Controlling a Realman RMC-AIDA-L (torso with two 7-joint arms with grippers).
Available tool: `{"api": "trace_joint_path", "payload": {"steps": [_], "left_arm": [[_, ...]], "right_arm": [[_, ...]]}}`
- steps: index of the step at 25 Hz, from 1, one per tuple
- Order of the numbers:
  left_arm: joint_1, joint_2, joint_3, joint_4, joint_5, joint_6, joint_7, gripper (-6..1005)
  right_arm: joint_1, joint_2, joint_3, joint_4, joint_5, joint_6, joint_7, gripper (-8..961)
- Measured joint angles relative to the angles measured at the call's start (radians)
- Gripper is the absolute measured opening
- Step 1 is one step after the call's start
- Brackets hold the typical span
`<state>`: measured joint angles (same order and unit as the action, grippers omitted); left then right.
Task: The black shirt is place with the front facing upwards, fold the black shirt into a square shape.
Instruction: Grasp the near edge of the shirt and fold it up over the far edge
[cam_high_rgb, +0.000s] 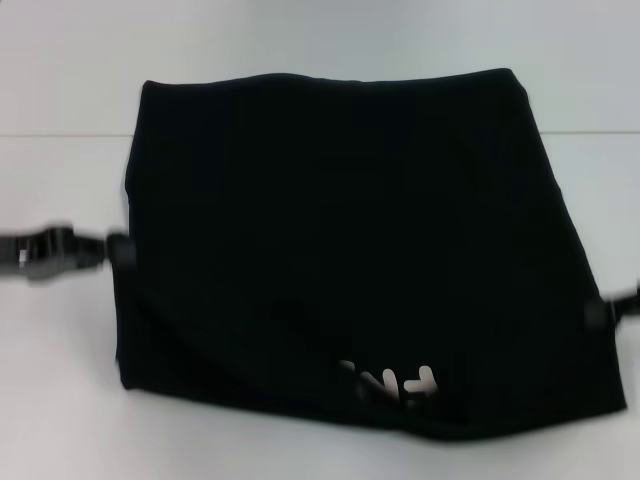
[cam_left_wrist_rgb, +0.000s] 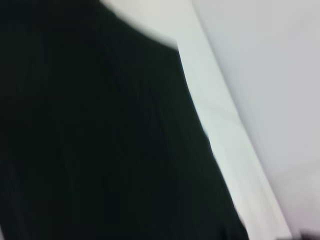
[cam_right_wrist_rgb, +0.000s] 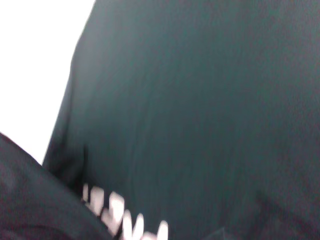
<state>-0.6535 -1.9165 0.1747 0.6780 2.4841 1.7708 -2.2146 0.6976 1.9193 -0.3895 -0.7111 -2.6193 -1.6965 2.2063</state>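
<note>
Left claw (cam_high_rgb: 118, 248) sits at the black shirt's (cam_high_rgb: 340, 250) left edge, right claw (cam_high_rgb: 600, 312) at its right edge; both grip the cloth. Nearest me, the white lettering (cam_high_rgb: 392, 382) is partly hidden by a fold. Beyond, the shirt spreads across the white bench (cam_high_rgb: 60, 380).

One black shirt (cam_high_rgb: 340, 250) lies on one white bench (cam_high_rgb: 60, 380), folded into a rough four-sided shape. One patch of white lettering (cam_high_rgb: 395, 382) shows on it, near its front edge, only partly uncovered. Two grippers are in view: the left gripper (cam_high_rgb: 118, 248) at the shirt's left edge and the right gripper (cam_high_rgb: 600, 312) at its right edge, one on each side.
</note>
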Motion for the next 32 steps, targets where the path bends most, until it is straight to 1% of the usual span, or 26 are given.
{"api": "trace_joint_path", "payload": {"steps": [2,3,6,8,10,12,16,18,20,24,29,32], "left_arm": [[-0.004,-0.006,-0.002,-0.007,-0.042,-0.061,-0.012,27],[-0.007,-0.011,-0.003,-0.027,-0.083,-0.128,-0.017,27],[-0.006,-0.012,-0.004,-0.078,-0.139,-0.227,-0.022,27],[-0.003,-0.015,-0.004,-0.115,-0.189,-0.295,-0.014,28],[-0.001,-0.025,-0.004,-0.13,-0.22,-0.338,0.004,28],[0.001,-0.042,-0.005,-0.136,-0.244,-0.381,0.026,28],[0.001,-0.073,-0.002,-0.138,-0.279,-0.469,0.059,29],[-0.002,-0.086,0.0,-0.14,-0.297,-0.508,0.079,29],[-0.006,-0.097,0.001,-0.141,-0.311,-0.541,0.095,29],[-0.012,-0.112,0.0,-0.157,-0.346,-0.608,0.122,30],[-0.026,-0.116,0.001,-0.199,-0.387,-0.669,0.17,30],[-0.032,-0.119,0.001,-0.213,-0.405,-0.702,0.191,31]], "right_arm": [[-0.007,-0.001,0.012,0.006,0.079,0.061,0.019,32],[-0.009,-0.001,0.013,0.012,0.114,0.093,0.023,32],[-0.015,0.005,0.014,0.037,0.218,0.197,0.022,32],[-0.016,0.019,0.013,0.052,0.274,0.277,0.014,32],[-0.016,0.032,0.009,0.059,0.302,0.34,0.01,32],[-0.015,0.053,0.006,0.062,0.331,0.417,-0.007,32],[-0.012,0.088,0.005,0.071,0.391,0.511,-0.083,32],[-0.012,0.1,0.005,0.084,0.433,0.554,-0.134,31],[-0.012,0.107,0.005,0.101,0.467,0.596,-0.164,36],[-0.013,0.114,0.005,0.143,0.528,0.671,-0.218,56],[-0.02,0.114,0.008,0.213,0.636,0.714,-0.34,82],[-0.017,0.116,0.004,0.236,0.649,0.754,-0.351,97]]}}
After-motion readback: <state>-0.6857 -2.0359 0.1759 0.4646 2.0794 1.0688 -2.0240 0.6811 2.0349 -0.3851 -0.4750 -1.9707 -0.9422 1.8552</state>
